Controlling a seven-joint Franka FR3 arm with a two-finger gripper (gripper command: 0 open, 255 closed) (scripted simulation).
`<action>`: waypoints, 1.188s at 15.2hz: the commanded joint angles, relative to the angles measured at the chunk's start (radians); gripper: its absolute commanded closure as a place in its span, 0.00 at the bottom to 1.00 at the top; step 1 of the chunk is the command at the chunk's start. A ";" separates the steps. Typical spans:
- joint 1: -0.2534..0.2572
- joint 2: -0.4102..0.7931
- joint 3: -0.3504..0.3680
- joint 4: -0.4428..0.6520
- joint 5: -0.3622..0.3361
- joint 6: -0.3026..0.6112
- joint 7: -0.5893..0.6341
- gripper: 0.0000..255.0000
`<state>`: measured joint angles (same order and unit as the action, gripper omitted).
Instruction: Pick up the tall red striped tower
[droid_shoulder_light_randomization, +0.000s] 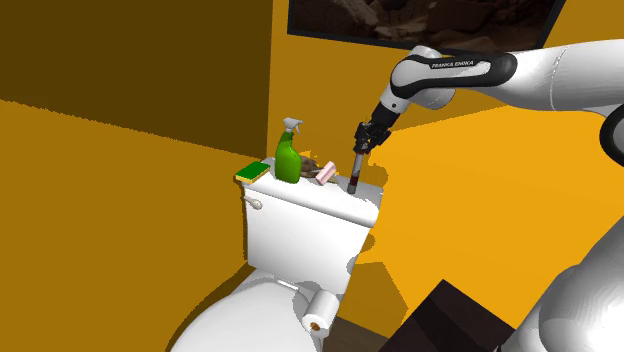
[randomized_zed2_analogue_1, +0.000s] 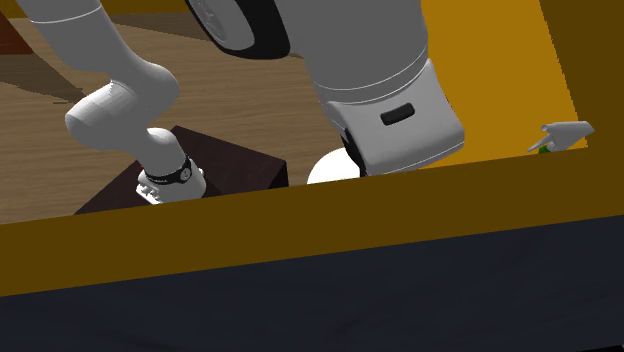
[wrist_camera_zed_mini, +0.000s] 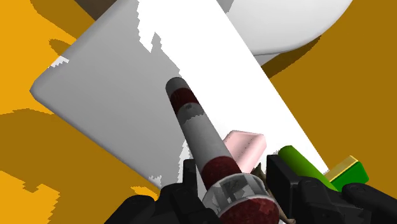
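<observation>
The black two-finger gripper hangs over the white toilet tank. Its two fingers squeeze the top of the tall round tower with dark red and white stripes. The tower stands straight up over the tank's lid, close to the end nearest the arm. I cannot tell if its bottom touches the lid. On the lid, next to the tower, lie a small pink block, then a green spray bottle, then a green and yellow sponge at the far end. A white paper roll sits below the tank.
</observation>
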<state>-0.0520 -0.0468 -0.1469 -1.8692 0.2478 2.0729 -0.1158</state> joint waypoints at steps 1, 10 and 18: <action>0.000 0.001 0.000 0.000 0.000 -0.001 0.000 1.00; -0.001 0.000 -0.001 0.091 -0.010 -0.092 0.023 1.00; -0.003 0.014 -0.003 0.215 -0.016 -0.199 0.044 1.00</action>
<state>-0.0553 -0.0314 -0.1504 -1.6652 0.2326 1.8859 -0.0747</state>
